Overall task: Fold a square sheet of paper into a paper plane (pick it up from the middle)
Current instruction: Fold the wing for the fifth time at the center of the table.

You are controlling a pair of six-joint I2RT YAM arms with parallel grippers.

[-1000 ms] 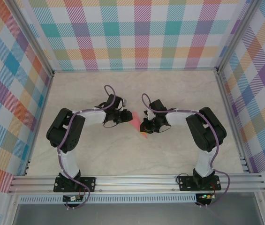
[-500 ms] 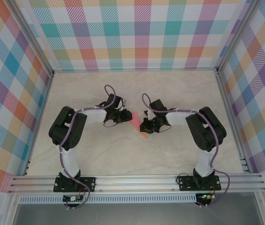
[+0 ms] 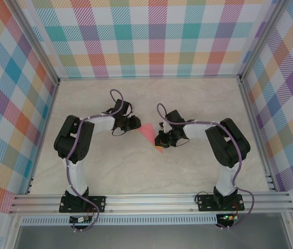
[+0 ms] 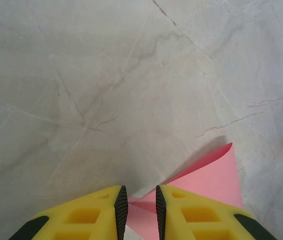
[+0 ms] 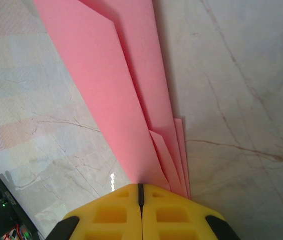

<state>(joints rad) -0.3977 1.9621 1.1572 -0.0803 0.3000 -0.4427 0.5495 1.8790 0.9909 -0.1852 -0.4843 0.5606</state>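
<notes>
Pink paper plane (image 3: 149,133) at the middle of the marble bench (image 3: 198,104), between both arms, layered end pinched in the tightly closed right claw (image 5: 141,192), left claw (image 4: 140,206) narrowly parted at the opposite edge.

Paper plane (image 3: 147,133) – folded salmon-pink sheet, pinched at one end

It lies mid-table (image 3: 110,171) as a long tapering wedge, broad end toward the far left and narrow end toward the near right, where the right gripper (image 3: 160,141) is closed on it. In the right wrist view the plane (image 5: 131,90) shows several stacked, sharply creased layers fanning out from the clamped fingers. In the left wrist view its (image 4: 211,175) broad end curls slightly upward – unmarked, plain pink.
</notes>
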